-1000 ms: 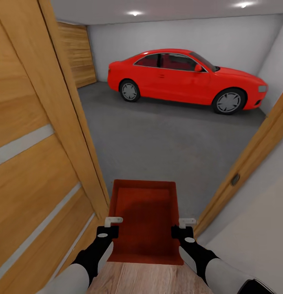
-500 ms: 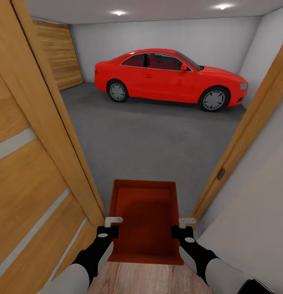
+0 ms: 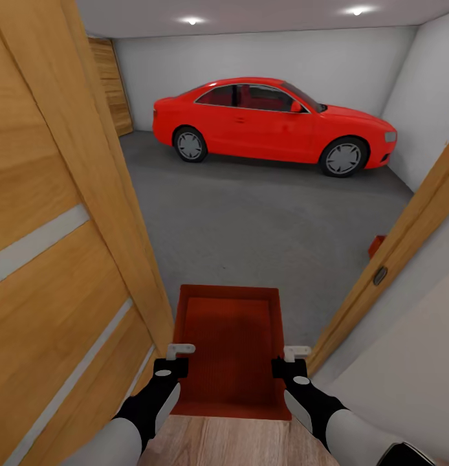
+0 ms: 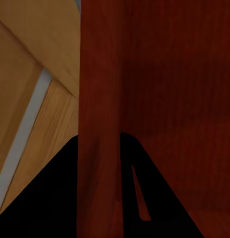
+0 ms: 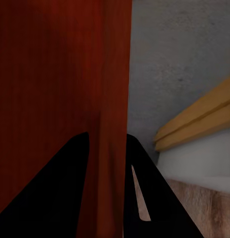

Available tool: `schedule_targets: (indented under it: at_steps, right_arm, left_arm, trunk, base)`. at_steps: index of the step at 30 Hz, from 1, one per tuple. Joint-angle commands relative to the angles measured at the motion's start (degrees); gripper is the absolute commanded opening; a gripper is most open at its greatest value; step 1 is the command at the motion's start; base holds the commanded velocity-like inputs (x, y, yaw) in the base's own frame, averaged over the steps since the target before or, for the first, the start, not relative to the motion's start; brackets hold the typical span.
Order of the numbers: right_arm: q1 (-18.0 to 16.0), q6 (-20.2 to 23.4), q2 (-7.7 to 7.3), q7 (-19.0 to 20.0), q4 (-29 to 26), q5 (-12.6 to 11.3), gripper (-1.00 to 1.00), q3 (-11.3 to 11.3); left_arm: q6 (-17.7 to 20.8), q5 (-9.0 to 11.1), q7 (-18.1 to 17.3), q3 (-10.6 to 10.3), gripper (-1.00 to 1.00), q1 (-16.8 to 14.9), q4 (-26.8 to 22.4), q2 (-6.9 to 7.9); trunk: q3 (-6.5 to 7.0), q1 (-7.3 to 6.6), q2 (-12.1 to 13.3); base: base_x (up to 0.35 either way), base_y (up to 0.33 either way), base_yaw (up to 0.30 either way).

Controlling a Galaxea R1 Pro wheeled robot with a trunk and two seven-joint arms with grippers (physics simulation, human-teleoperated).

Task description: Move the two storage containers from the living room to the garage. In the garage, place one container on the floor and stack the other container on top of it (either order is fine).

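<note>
I hold one orange-red storage container (image 3: 228,343) level in front of me, in a doorway that opens onto the garage. My left gripper (image 3: 179,353) is shut on its left wall (image 4: 100,99), and my right gripper (image 3: 295,353) is shut on its right wall (image 5: 112,99). Beyond the tray lies the dark grey concrete floor (image 3: 250,220). A small orange-red corner (image 3: 377,244) shows on that floor at the right, mostly hidden by the door frame; it may be the second container.
A red car (image 3: 270,126) is parked along the far grey wall. An open wooden door (image 3: 56,259) stands close at my left, and the wooden door frame (image 3: 393,265) close at my right. Light wood planks (image 3: 231,443) lie under the tray's near edge.
The view has shifted, so the camera moved. The orange-red corner by the right door frame has come into sight. The tray and both grippers keep their place in the picture.
</note>
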Motion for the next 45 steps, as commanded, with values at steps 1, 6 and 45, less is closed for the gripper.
schedule_targets:
  at_steps: [1,6,45]
  right_arm:
    - [-0.1,-0.4,-0.03,-1.9,-0.1,0.6,-1.0,-0.9]
    - [-0.1,-0.4,0.02,-1.9,-0.1,0.6,-1.0,-0.9]
    - [-0.1,-0.4,0.04,-1.9,-0.1,0.6,-1.0,-0.9]
  left_arm:
    - [3.8,1.8,0.1,-1.1,-1.0,0.0,0.1,0.07]
    - [3.7,1.7,0.0,-1.1,-1.0,0.0,0.1,0.07]
    - [3.7,1.7,-0.1,-1.1,-1.0,0.0,0.1,0.09]
  trunk:
    - [-0.1,0.03,-0.1]
    - [-0.1,0.03,-0.1]
    - [-0.1,0.03,-0.1]
  base:
    - [0.0,0.056,0.0]
    - [0.0,0.018,-0.037]
    - [0.035,0.132,-0.108]
